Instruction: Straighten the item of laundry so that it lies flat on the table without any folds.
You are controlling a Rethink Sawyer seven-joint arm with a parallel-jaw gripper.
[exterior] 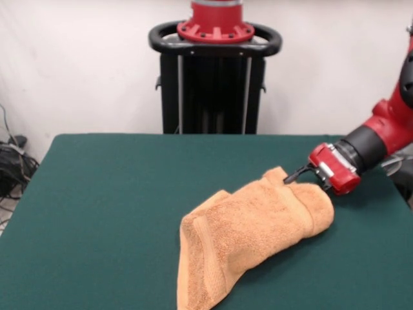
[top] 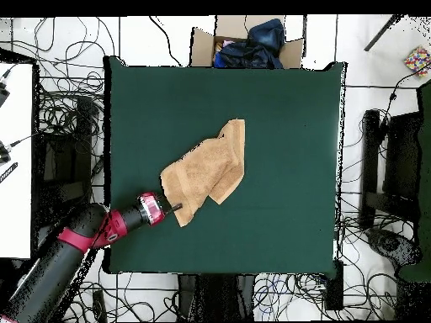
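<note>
The orange-tan towel lies crumpled and folded over itself on the dark green table, right of the middle in the front view. One woven band shows along its near left edge. My gripper comes in low from the right and is shut on the towel's far right edge, where the cloth bunches up. In the overhead view the towel lies near the table's middle as an uneven diagonal shape, and the gripper touches its lower left edge.
The black pedestal stands behind the table's far edge. In the overhead view a cardboard box with dark clothes sits just past the table's top edge. Cables cover the floor around the table.
</note>
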